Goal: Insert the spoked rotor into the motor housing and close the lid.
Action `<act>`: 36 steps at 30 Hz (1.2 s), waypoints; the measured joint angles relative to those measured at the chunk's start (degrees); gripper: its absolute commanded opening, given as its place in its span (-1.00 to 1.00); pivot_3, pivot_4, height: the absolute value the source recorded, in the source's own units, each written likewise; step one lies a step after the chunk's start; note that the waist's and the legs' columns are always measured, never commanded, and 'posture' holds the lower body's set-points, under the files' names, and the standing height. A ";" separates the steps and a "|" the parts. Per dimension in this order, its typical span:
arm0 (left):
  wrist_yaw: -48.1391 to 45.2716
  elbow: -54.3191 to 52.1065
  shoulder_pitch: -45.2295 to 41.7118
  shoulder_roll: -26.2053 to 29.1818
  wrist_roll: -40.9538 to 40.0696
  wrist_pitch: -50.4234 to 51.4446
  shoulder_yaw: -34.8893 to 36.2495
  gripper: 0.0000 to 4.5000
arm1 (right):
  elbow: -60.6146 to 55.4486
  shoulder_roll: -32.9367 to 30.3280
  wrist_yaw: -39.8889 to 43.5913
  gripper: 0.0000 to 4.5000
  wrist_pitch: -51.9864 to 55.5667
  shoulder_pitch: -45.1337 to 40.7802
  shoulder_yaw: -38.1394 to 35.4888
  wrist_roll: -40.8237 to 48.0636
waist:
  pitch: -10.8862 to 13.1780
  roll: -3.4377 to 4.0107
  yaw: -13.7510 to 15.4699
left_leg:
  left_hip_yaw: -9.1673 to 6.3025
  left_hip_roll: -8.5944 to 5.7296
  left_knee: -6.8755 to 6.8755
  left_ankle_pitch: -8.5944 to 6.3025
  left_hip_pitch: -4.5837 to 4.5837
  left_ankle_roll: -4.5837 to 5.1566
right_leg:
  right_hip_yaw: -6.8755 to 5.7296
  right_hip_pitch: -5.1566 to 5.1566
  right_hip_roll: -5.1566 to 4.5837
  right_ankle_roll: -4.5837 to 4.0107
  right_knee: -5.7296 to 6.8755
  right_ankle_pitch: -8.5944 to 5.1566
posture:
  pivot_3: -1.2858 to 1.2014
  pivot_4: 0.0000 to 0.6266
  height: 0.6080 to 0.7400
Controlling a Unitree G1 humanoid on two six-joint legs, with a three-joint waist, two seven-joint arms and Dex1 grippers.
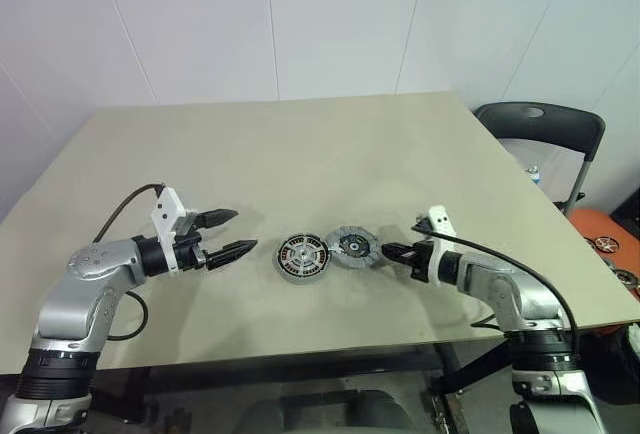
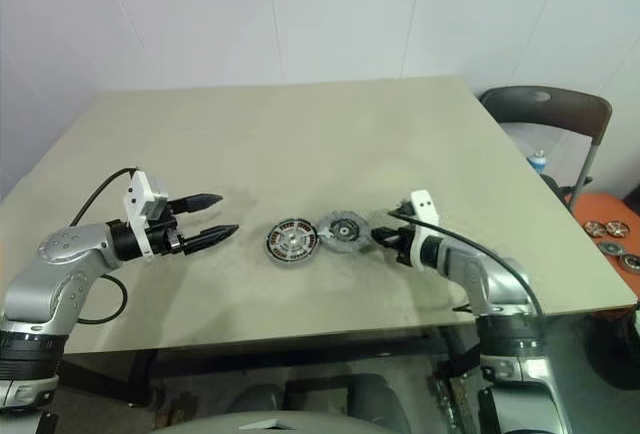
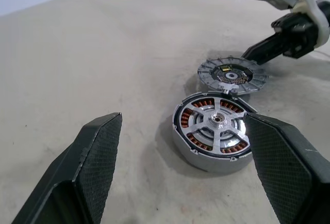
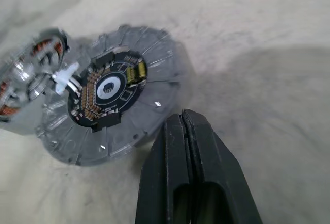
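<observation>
1. Bench (image 1: 300, 134): matt beige top, faintly mottled, no gloss.
2. Motor housing (image 3: 216, 131): polished silvery metal hub & spokes, copper-coloured windings, dull grey outer wall.
3. Lid (image 4: 111, 95): grey cast-look metal w/ radial ribs, satin finish; dark circuit-board centre w/ small glinting parts.
4. Left gripper (image 3: 180, 167): matt black fingers, fine cross-hatch texture on pads.
5. Right gripper (image 4: 188, 146): smooth black plastic-look fingers, slight sheen.

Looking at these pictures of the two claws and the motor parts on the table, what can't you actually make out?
- Whether the lid leans on or only abuts the motor housing: their edges overlap.
- The housing's right side, left wrist view: covered by a left claw finger.
- Whether the shut right claw touches the lid: too small in the head views.
- The housing, right wrist view: blurred, cut off.
</observation>
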 measured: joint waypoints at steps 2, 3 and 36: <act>0.20 -0.33 0.63 -0.02 0.00 0.00 0.14 0.78 | 0.46 1.01 -2.00 -0.98 -1.32 0.24 0.23 -0.81 | 0.00 0.00 0.03 | -0.01 0.00 0.00 0.00 -0.01 0.00 | 0.00 0.00 0.00 0.00 -0.01 0.00 | 0.03 -1.00 1.00; 0.35 -0.60 1.06 -0.01 0.00 0.00 0.29 0.78 | 1.24 1.55 -2.99 -0.98 -2.12 0.26 0.17 -1.18 | 0.00 0.00 0.03 | -0.01 0.00 0.00 0.00 -0.01 0.00 | 0.00 0.00 -0.01 0.00 -0.02 0.00 | 0.03 -1.00 1.00; 0.75 -0.74 1.58 0.05 0.23 -0.17 0.98 0.78 | 0.88 9.33 -2.40 -0.98 0.41 -7.13 2.37 6.27 | 0.02 0.03 -0.19 | -0.04 0.14 -0.01 -0.06 0.01 0.08 | 0.01 0.03 0.16 0.02 -0.13 0.02 | 0.03 -1.00 1.00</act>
